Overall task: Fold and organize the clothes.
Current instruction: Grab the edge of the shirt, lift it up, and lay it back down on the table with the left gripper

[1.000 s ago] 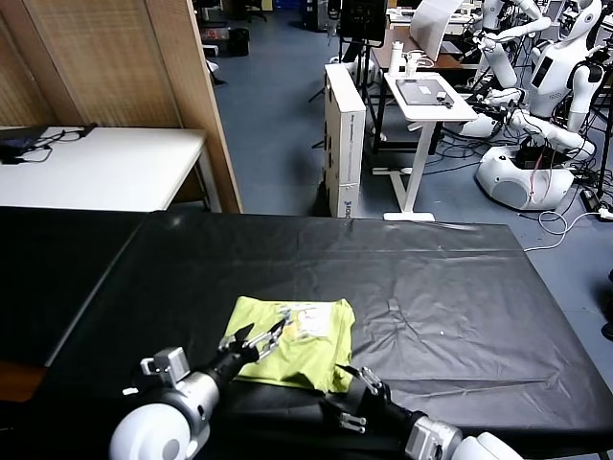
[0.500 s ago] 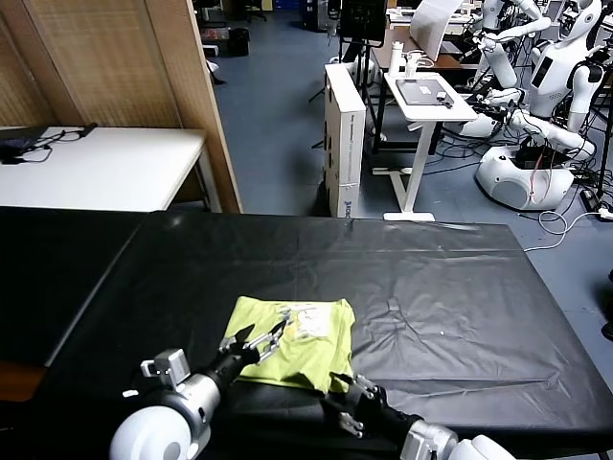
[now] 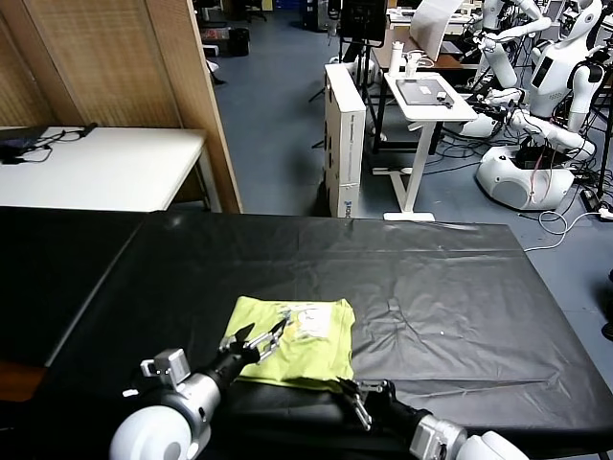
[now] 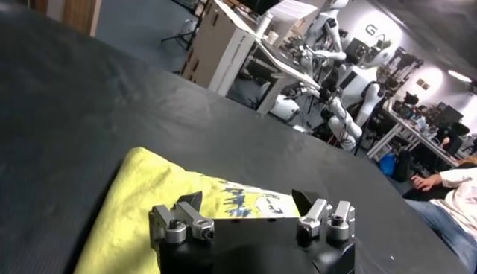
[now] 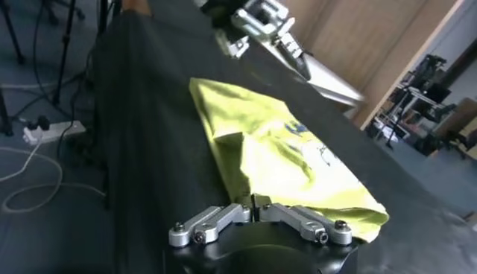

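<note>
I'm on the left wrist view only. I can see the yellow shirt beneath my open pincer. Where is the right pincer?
Observer: The right pincer is at the near edge of the black table, just off the T-shirt's near right corner.
Operator: Is it open?
Observer: No, it is shut. In the right wrist view its fingers meet, and no cloth shows between them.
Operator: How does the whole shirt lie?
Observer: The head view shows it folded into a compact rectangle on the table's near-left part. The left pincer is over its left side.
</note>
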Controlling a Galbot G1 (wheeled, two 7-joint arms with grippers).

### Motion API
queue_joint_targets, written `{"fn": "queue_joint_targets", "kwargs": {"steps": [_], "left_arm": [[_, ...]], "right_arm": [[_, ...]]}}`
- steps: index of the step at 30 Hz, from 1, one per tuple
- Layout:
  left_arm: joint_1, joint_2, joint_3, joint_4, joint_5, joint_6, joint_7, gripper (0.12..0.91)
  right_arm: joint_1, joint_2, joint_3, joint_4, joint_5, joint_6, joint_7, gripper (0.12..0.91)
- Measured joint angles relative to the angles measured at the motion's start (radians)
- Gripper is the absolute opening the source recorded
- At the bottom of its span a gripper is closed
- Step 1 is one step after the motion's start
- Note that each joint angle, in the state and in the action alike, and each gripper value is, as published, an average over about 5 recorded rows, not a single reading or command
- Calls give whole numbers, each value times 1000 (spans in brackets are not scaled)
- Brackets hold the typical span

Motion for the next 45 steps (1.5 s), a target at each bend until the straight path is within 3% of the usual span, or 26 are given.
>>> {"fn": "queue_joint_targets", "kwargs": {"steps": [3,8,13,16,22,28,34,45], "left_arm": [[1,2,-1,7,30,-15,18,907],[4,15,-5,30,117,-91,70,907],[9,26,-11,63,204,-205,85,907],[18,18,-15,87,233,-279,92,907],[33,-14,-30,145,242,-400,126,907],[35,-39,-42,210,230,-468,148,907],[48,-46,-63,244,178,-495,152,907],[58,-52,-75,285,170,-517,152,907]], "right_arm": [[-8,-2,10,-2,16,-5,2,203],[-36,-6,44,25,126,-54,50,474],[-80,-4,100,68,304,-128,99,770],[-109,5,145,95,399,-154,123,881],[-168,61,282,136,580,-189,163,906],[-191,123,429,144,679,-198,187,907],[-202,146,507,155,709,-199,191,907],[-199,156,529,162,714,-199,193,907]]}}
